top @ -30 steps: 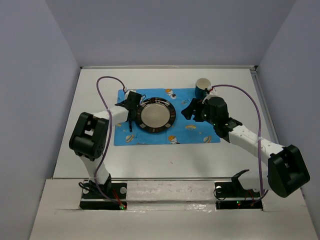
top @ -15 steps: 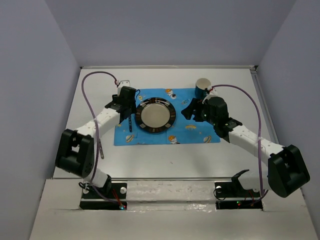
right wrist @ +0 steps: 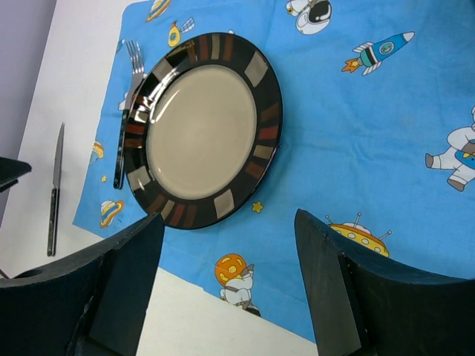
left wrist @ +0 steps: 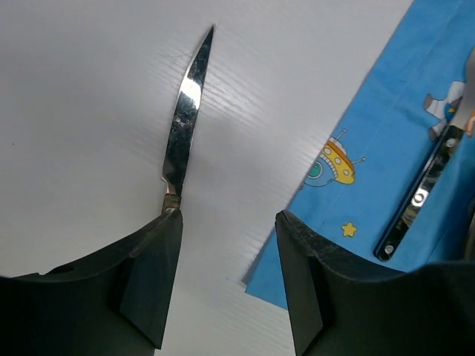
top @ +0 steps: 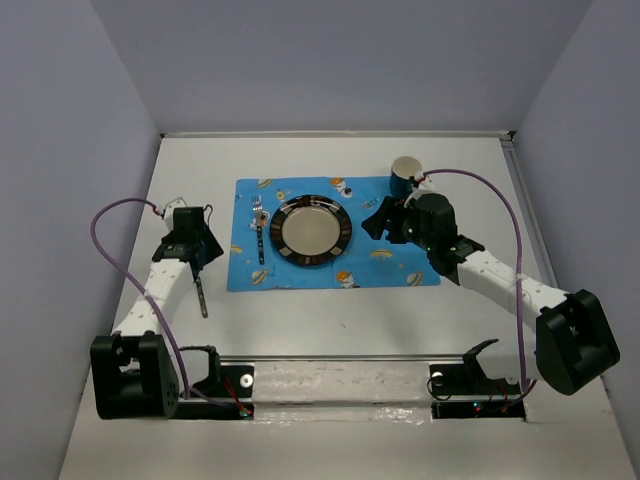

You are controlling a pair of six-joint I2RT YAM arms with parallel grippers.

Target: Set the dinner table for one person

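The white dinner table (top: pixel 340 310) carries a blue cartoon mat (top: pixel 395 262). On the mat are a dark-rimmed plate (top: pixel 313 230) and, just left of it, a fork (top: pixel 260 236). A blue cup (top: pixel 404 176) stands at the mat's far right corner. A knife (top: pixel 201 296) lies on the bare table left of the mat. My left gripper (top: pixel 192 246) is open and empty over the knife's handle end. In the left wrist view the blade (left wrist: pixel 185 119) points away and the left finger (left wrist: pixel 148 285) hides the handle. My right gripper (top: pixel 388 222) is open and empty, right of the plate (right wrist: pixel 204 130).
The right wrist view also shows the fork (right wrist: pixel 126 111) and the knife (right wrist: pixel 54 194) beyond the mat's (right wrist: pixel 364 111) left edge. The mat's corner (left wrist: pixel 386 141) and the fork handle (left wrist: pixel 419 199) lie right of my left gripper. Grey walls enclose the table.
My left arm has drawn back from the fork beside the plate and swung left off the mat, now over the knife on the bare table. The right arm has not moved.
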